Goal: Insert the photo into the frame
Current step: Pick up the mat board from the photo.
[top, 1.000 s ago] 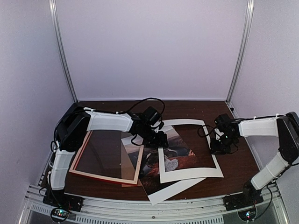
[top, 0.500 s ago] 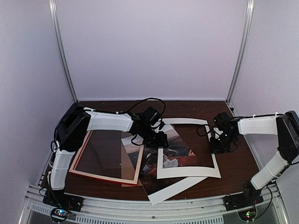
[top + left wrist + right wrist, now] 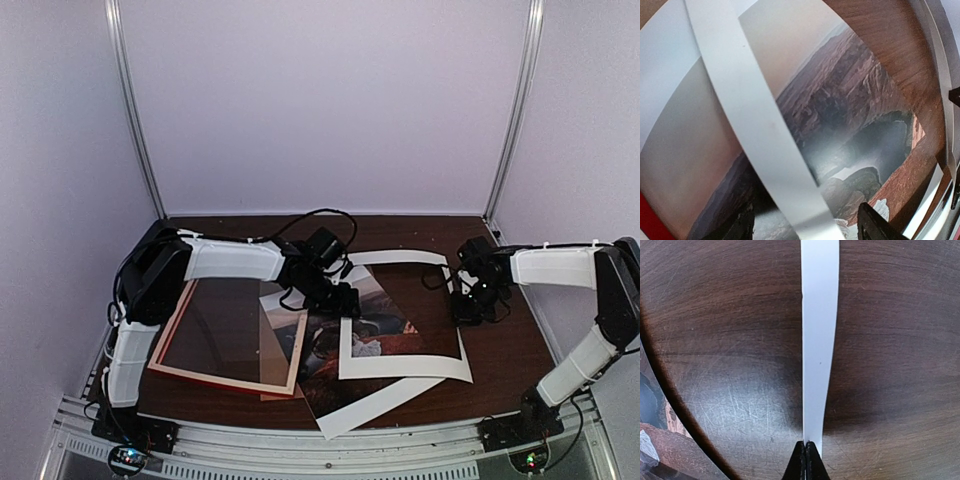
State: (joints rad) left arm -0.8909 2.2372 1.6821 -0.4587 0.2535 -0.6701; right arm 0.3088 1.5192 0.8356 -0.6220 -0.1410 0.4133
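Note:
The photo (image 3: 325, 360) lies flat at the table's middle, its white margin toward the near edge; it fills the left wrist view (image 3: 840, 110). A white mat border (image 3: 400, 370) lies over its right part. My left gripper (image 3: 338, 298) hovers open just above the photo and the mat's left strip (image 3: 755, 115), a finger on each side of the strip, holding nothing (image 3: 807, 230). My right gripper (image 3: 472, 305) is shut on the mat's right strip (image 3: 819, 315), its tips pinched together (image 3: 805, 452). The frame (image 3: 222, 378) lies at the left, pale wood side up, red at its near edge.
A clear sheet (image 3: 283, 335) overlaps the frame's right side and the photo's left edge. The dark wooden table (image 3: 500, 350) shows bare under the right gripper (image 3: 715, 315). Metal posts and pale walls enclose the back and sides.
The white mat has shifted and turned slightly over the photo, as my right gripper closed on it. The left arm has stayed nearly still.

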